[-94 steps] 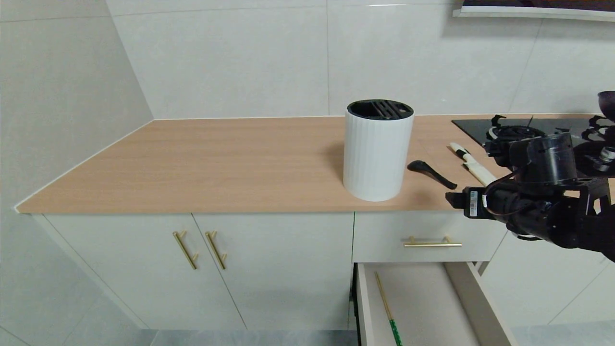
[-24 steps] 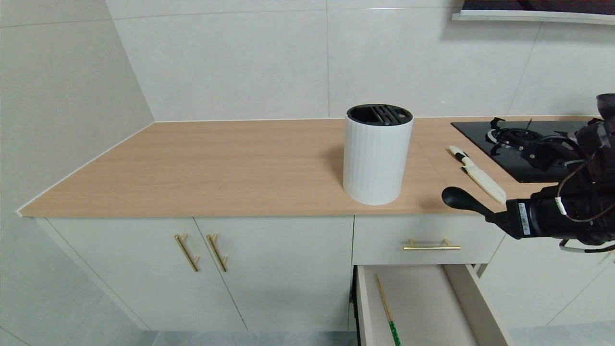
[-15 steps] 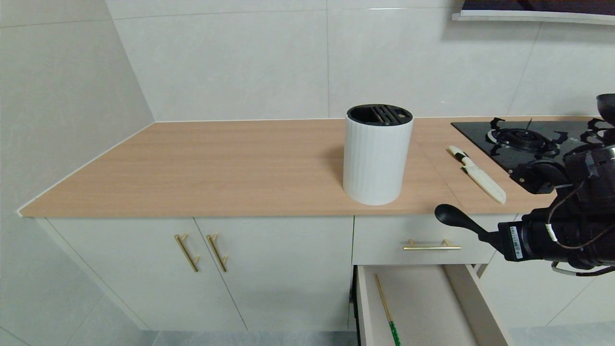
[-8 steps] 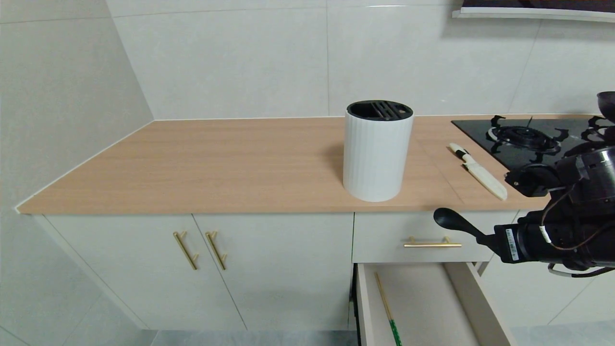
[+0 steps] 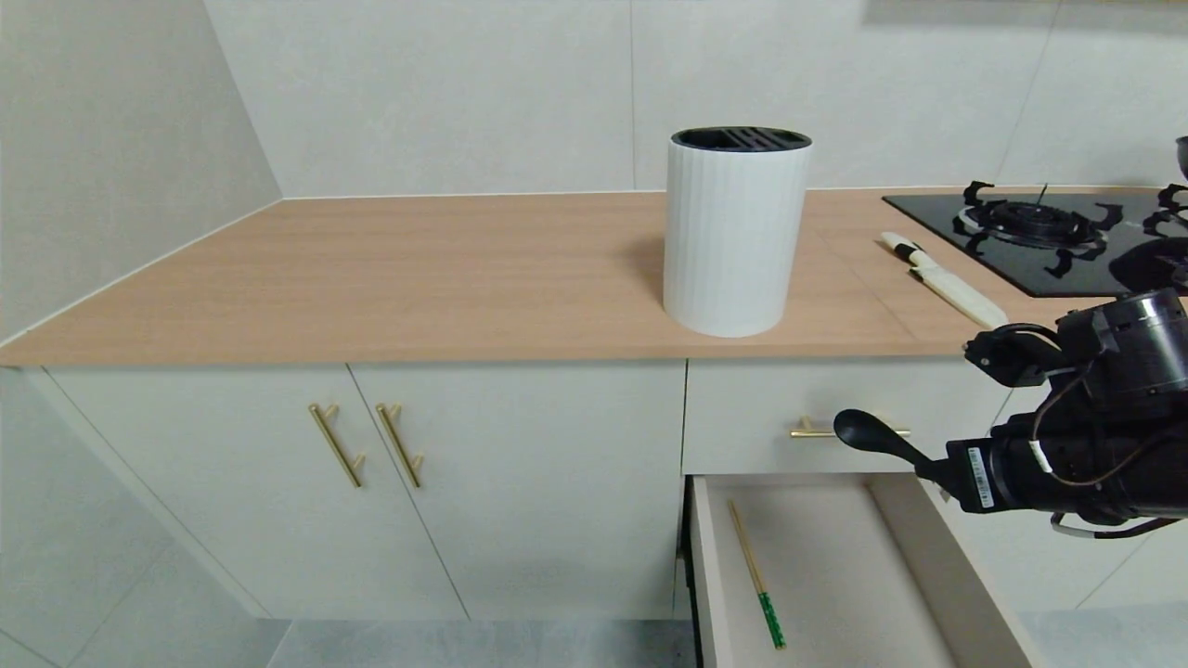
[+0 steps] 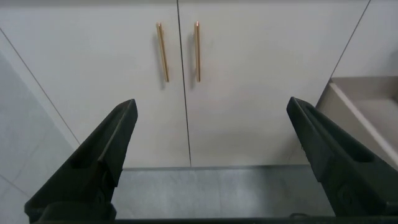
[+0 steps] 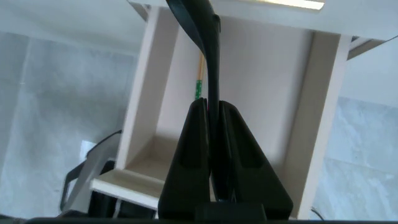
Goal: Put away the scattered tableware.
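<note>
My right gripper [image 5: 939, 468] is shut on the handle of a black spoon [image 5: 871, 436], held level in front of the counter and above the open drawer [image 5: 914, 547]. From the right wrist camera, the spoon [image 7: 208, 56] juts out of the right gripper [image 7: 211, 109] over the drawer [image 7: 146, 93]. A chopstick with a green tip [image 5: 756, 575] lies in the drawer, also visible past the spoon as a chopstick [image 7: 199, 81]. A white-bladed knife [image 5: 942, 283] lies on the counter. My left gripper [image 6: 211, 162] hangs open before the cupboard doors, holding nothing.
A tall white knife holder with a black slotted top [image 5: 738, 232] stands on the wooden counter [image 5: 418, 278]. A black gas hob [image 5: 1030, 232] sits at the right. Gold handles [image 6: 180, 53] mark the cupboard doors; a shut drawer with a gold handle [image 5: 807, 430] is above the open one.
The right gripper took the spoon off the counter and has lowered it past the counter's edge to above the open drawer. The head camera has also shifted downward.
</note>
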### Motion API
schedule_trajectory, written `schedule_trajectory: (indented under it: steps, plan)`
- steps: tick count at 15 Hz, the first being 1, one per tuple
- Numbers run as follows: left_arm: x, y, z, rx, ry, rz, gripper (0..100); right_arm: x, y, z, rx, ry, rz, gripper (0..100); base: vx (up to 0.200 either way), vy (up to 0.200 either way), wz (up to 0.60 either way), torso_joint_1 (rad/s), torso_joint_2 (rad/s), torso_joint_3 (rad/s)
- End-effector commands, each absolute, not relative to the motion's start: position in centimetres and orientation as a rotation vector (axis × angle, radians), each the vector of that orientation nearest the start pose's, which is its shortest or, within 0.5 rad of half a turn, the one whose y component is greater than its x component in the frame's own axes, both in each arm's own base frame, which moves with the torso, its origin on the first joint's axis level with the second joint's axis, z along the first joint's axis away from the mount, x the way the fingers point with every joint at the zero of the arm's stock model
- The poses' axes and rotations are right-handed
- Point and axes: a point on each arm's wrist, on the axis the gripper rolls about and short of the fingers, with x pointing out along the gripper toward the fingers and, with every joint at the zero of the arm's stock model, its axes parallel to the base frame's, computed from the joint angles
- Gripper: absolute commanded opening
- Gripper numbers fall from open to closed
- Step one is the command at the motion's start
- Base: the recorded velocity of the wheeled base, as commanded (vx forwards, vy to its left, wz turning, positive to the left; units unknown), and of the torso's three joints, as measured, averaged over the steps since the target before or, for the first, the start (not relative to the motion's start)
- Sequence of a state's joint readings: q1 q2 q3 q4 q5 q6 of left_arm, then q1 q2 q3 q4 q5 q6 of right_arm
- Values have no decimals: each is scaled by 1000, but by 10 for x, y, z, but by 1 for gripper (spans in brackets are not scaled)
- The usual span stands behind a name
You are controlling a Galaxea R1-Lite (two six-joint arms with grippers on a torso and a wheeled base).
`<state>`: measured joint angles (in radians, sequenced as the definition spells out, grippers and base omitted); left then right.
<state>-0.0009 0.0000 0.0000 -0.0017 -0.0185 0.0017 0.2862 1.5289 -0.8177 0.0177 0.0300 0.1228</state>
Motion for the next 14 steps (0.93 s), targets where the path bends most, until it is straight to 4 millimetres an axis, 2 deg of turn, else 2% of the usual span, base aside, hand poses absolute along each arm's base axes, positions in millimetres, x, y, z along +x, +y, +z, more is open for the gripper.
schedule_trajectory:
  steps: [1,11,14]
  plan:
    - [-23,0,76,2,-2,-20,100,237,71,172,21,755,257,0,0,0,0,-178,476,276]
    - [-23,0,76,2,-2,-18,100,242,72,164,17,784,254,0,0,0,0,-151,458,305]
    - [-23,0,76,2,-2,-20,100,243,72,163,16,788,253,0,0,0,0,-40,155,103]
